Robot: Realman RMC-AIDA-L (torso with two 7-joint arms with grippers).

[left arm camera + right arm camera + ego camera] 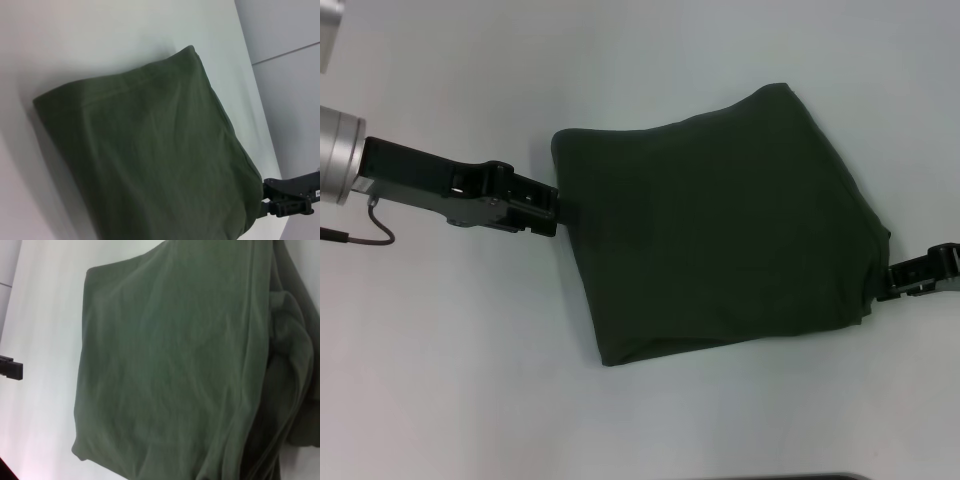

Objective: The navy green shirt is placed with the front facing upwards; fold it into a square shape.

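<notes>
The navy green shirt [720, 230] lies folded mid-bench. The left gripper [556, 208] reaches in slanting downward, hovering above its left edge; the right gripper [886, 284] meets its right corner. Whether either's jaws are clenched cannot be told.

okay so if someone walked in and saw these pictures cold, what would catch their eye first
A dark green shirt, already folded into a rough four-sided bundle, lies in the middle of the white table. The two black grippers flank it: the left gripper at its left edge, the right gripper at its lower right corner. In the right wrist view that side of the bundle is bunched into loose folds.
</notes>
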